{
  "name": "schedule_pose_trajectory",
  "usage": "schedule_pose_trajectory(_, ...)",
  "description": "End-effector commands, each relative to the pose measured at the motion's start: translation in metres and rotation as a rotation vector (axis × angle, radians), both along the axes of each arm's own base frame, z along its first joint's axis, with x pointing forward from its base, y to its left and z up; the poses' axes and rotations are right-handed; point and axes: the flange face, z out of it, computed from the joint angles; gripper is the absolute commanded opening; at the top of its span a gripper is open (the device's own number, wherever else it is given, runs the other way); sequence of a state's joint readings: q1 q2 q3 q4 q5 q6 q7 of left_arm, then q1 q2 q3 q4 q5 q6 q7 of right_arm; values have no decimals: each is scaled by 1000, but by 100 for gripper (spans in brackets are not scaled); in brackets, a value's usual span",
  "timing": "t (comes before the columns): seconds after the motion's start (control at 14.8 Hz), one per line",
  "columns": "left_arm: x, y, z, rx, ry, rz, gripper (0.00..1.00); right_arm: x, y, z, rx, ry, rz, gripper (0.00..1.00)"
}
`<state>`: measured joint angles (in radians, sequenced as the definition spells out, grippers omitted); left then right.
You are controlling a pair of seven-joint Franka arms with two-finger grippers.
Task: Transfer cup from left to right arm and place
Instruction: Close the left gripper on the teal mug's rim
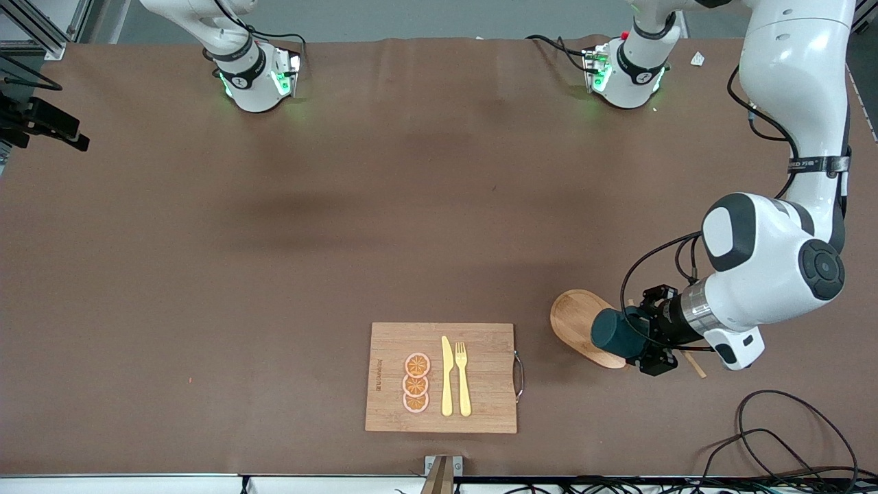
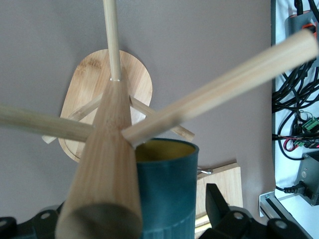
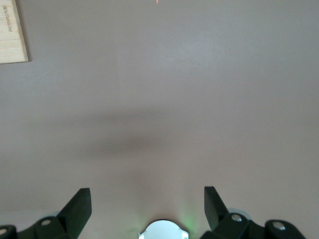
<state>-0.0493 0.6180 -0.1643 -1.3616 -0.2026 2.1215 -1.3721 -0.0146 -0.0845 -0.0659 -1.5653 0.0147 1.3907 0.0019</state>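
1. Lowest in the front view lies a board [image 1: 441, 377] carrying orange slices [image 1: 416, 383], a knife [image 1: 446, 377] and a fork [image 1: 463, 379].
2. At lower right of the frame, the left end effector [image 1: 634, 337] is open around the cup [image 1: 612, 331], tipped sideways over a wooden stand [image 1: 583, 325].
3. Left wrist view: the cup's yellow inside sits against the stand's post [image 2: 107, 174] and pegs [image 2: 224, 89].
4. Brown surface [image 1: 274, 240] fills mid-frame.
5. Right end effector [image 3: 147, 206], fingers apart, holds nothing and waits over bare surface; the right arm's base and fingers show at upper left of the front view.
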Motion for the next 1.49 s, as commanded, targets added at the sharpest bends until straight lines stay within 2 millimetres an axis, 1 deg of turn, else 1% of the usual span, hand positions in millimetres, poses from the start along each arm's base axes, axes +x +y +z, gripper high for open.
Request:
schedule_pose_trajectory(0.0, 4, -3, -6, -19, -11, 0, 100, -5, 0, 0, 6, 1, 8, 100)
schedule_pose_trajectory(0.14, 4, -5, -5, -22, -14, -2, 98, -5, 0, -1, 6, 3, 8, 100)
schedule_pose_trajectory(0.2, 4, -5, -5, -21, -14, -2, 93, -5, -1, -1, 6, 3, 6, 100)
schedule_pose_trajectory(0.41, 3, -10, -5, -21, -20, -28, 70, -5, -1, -1, 6, 3, 6, 100)
schedule_pose_trajectory(0.47, 3, -12, -5, -21, -25, -47, 60, -5, -1, -1, 6, 3, 6, 100)
schedule_pose_trajectory(0.54, 3, -12, -4, -19, -33, -68, 56, -5, -1, -1, 6, 3, 6, 100)
schedule_pose_trajectory(0.68, 3, -12, -1, -19, -39, -73, 55, -5, -1, -1, 6, 3, 6, 100)
schedule_pose_trajectory(0.88, 1, -15, 17, -26, -57, -72, 56, -5, -1, -1, 6, 3, 6, 100)
schedule_pose_trajectory(1.08, 0, -17, 29, -35, -70, -71, 56, -5, -1, -1, 6, 3, 6, 100)
schedule_pose_trajectory(1.22, -3, -27, 35, -61, -69, -76, 56, -5, -1, -1, 6, 3, 6, 100)
schedule_pose_trajectory(1.28, -8, -35, 50, -75, -82, -75, 56, -5, -1, -1, 6, 3, 6, 100)
schedule_pose_trajectory(1.42, -15, -53, 68, -91, -92, -79, 57, -5, -1, -2, 6, 4, 6, 100)
